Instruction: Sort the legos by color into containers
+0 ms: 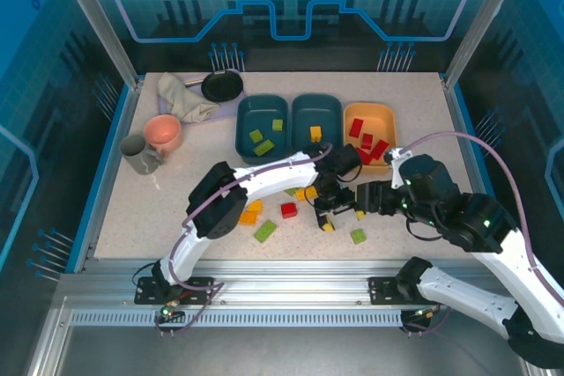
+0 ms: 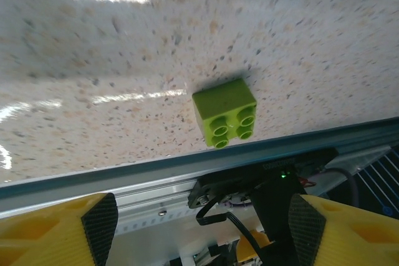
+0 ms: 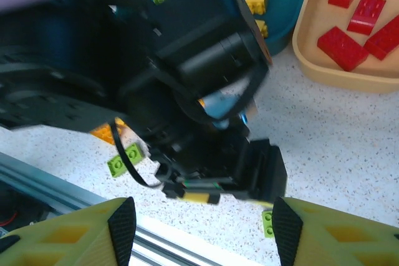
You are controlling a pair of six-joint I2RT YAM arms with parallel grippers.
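Observation:
Two dark teal containers (image 1: 262, 123) (image 1: 316, 119) and a yellow-orange one (image 1: 370, 129) stand at the back. They hold green, yellow and red legos (image 3: 349, 17) in turn. Loose legos lie in front: red (image 1: 288, 210), orange (image 1: 251, 211), an oblong green one (image 1: 264, 231) and a square green one (image 1: 358, 236). My left gripper (image 1: 344, 220) hangs open and empty, just short of the square green lego (image 2: 224, 112). My right gripper (image 1: 363, 200) is open and empty too, right beside the left wrist (image 3: 206, 79), which blocks much of its view. The oblong green lego (image 3: 126, 159) shows past that wrist.
A pink bowl (image 1: 163, 132), a grey mug (image 1: 139, 154), a crumpled cloth (image 1: 183, 99) and a small black pan (image 1: 222, 85) sit at the back left. The metal rail (image 2: 156, 179) of the table's near edge runs close in front of the square green lego.

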